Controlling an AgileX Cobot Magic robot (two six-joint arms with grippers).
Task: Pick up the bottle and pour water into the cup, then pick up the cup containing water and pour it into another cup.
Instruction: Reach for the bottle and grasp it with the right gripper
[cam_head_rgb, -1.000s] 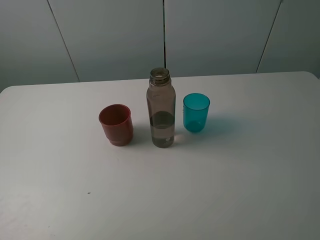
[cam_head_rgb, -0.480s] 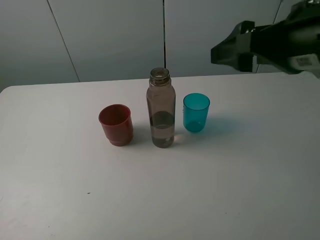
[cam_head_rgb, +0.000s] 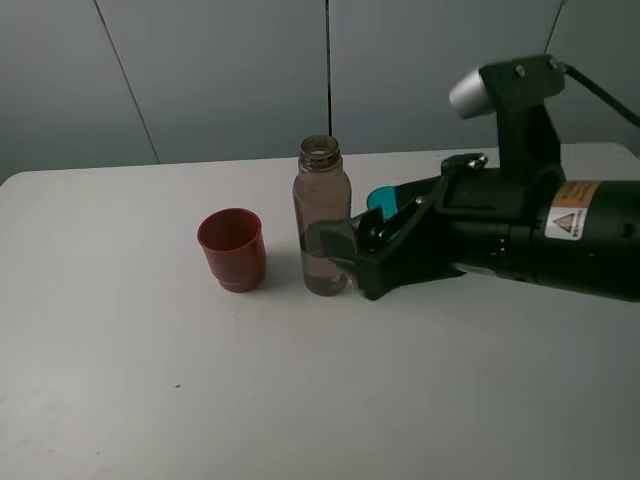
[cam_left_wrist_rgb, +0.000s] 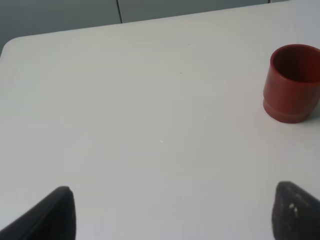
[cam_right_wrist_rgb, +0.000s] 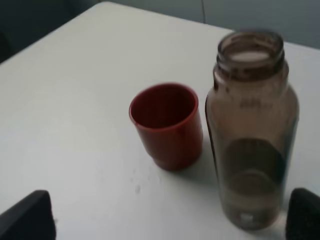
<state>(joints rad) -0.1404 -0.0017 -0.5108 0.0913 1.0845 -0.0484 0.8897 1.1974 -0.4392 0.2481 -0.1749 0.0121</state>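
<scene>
Currently the bottle (cam_head_rgb: 322, 215) stands upright and capless near the middle of the white worktop (cam_head_rgb: 450, 400), with some water in its lower part. The red cup (cam_head_rgb: 232, 249) sits just beside it on one side. On the other side is the teal cup (cam_head_rgb: 381, 199), mostly hidden behind the right arm. The right pincer (cam_head_rgb: 345, 262) is about level with the bottle's top, jaws spread wide and gripping nothing. The left pincer (cam_left_wrist_rgb: 172, 215) is also spread wide and empty, over bare worktop well apart from the red cup.
</scene>
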